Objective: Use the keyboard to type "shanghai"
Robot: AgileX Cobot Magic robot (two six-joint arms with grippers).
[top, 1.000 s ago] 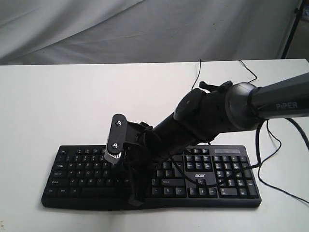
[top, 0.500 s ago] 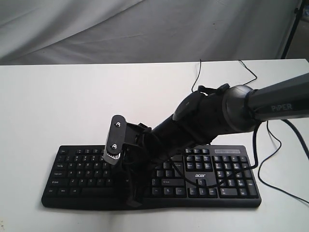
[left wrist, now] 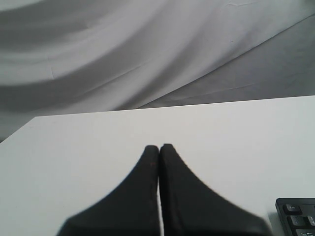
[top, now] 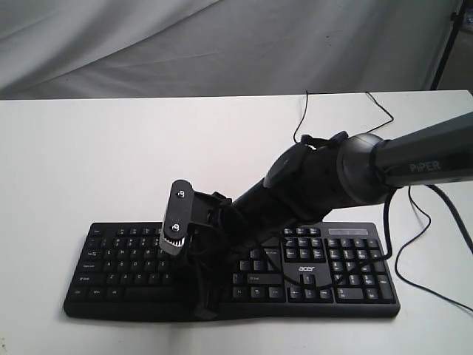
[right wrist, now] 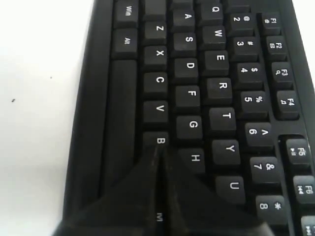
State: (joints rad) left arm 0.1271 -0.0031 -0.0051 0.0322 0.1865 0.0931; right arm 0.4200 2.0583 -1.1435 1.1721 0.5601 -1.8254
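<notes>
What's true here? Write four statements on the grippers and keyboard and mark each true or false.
1. The keyboard lies on a white table. True.
2. The right gripper is shut. True.
3. Its tips are over bare table. False: they are over the keyboard, by the B key and the H key.
4. The left gripper is open. False: it is shut.

I count one keyboard (top: 347, 270) and one table (top: 111, 163). I count two grippers: the left gripper (left wrist: 159, 147) and the right gripper (right wrist: 160, 151). One arm (top: 318, 185) shows in the exterior view.
</notes>
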